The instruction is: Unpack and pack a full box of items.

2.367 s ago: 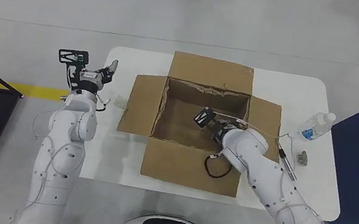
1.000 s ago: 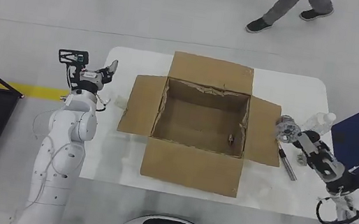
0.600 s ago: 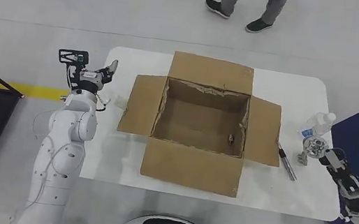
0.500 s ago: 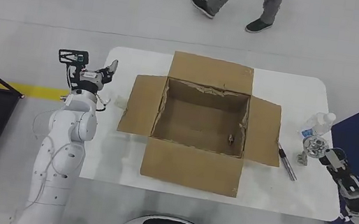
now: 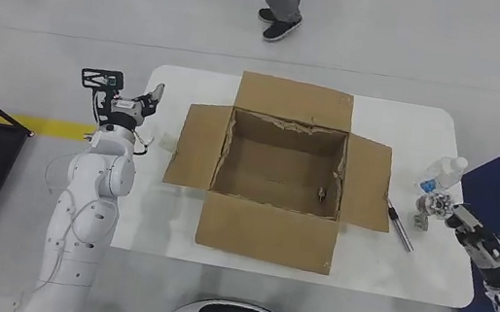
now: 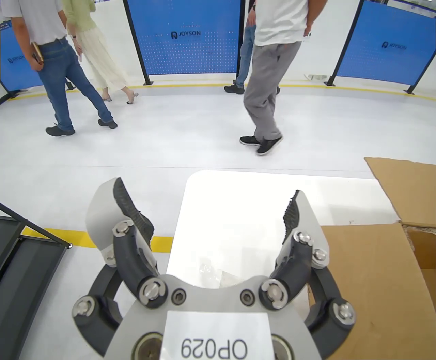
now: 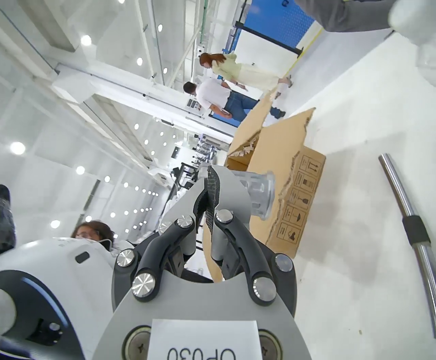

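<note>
The open cardboard box (image 5: 277, 172) stands mid-table with a small item (image 5: 325, 193) on its floor by the right wall. My right gripper (image 5: 433, 205) hovers over the table's right side, just past the box's right flap, shut on a clear flanged cylinder (image 7: 258, 195) that juts out beside its fingers (image 7: 218, 191). The box (image 7: 282, 163) lies beyond it in the right wrist view. My left gripper (image 6: 211, 208) stands open and holds nothing, above the table's far left corner (image 5: 153, 95), beside the box's left flap (image 6: 368, 259).
A water bottle (image 5: 444, 172) stands at the right edge, with a small grey piece (image 5: 420, 220) next to the right gripper. A metal rod (image 5: 400, 225) (image 7: 405, 211) lies between box and gripper. A small clear bag (image 5: 165, 143) (image 6: 213, 272) lies under the left gripper.
My right arm came out of the box carrying the clear cylinder and swung to the table's right side, settling near the bottle. The left arm has not moved.
</note>
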